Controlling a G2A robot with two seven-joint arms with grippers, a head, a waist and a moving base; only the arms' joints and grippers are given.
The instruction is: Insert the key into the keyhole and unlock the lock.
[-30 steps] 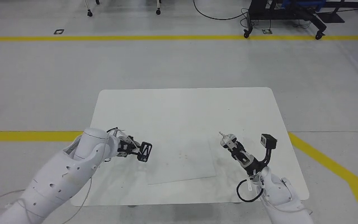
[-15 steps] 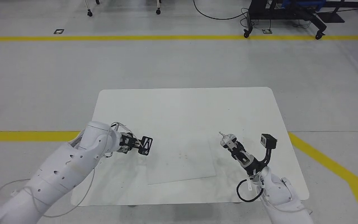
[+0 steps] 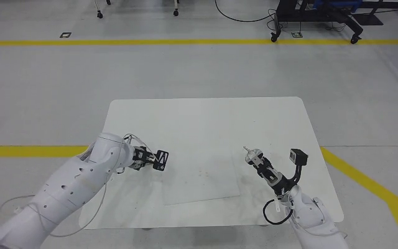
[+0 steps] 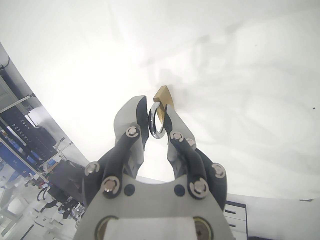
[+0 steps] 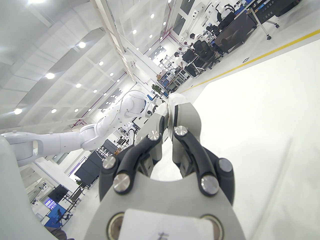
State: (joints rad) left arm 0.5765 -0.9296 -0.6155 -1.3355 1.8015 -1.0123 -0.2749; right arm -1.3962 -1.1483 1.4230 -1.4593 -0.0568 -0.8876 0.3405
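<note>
Brass-coloured padlock with a silver shackle (image 4: 163,97) sits between the two fingers of the left gripper (image 4: 155,103), which are slightly open around it. One dark pad is just clear of the shackle loop and the other lies against the side of the brass body. The body points away from the wrist, out past the fingertips, and the shackle loop lies back toward the palm. The padlock is over the white rounded-corner table (image 3: 205,124), close to its left edge and about halfway between the far and near edges. The wrist view does not settle whether the padlock touches the surface.

The small silver key (image 3: 247,149) is in the right gripper (image 3: 252,155), over the near right part of the table and well apart from the padlock. This gripper's fingers are pressed together on it. In the right wrist view a thin pale sliver shows between the pads (image 5: 163,123), and from above a short metal tip sticks out past the fingertips toward the far edge. The key is not in the keyhole. The two grippers face roughly toward each other across the bare middle of the table.

A thin white sheet (image 3: 205,187) lies flat on the table near its near edge, between the two arms. Yellow floor lines (image 3: 186,42) run beyond the table.
</note>
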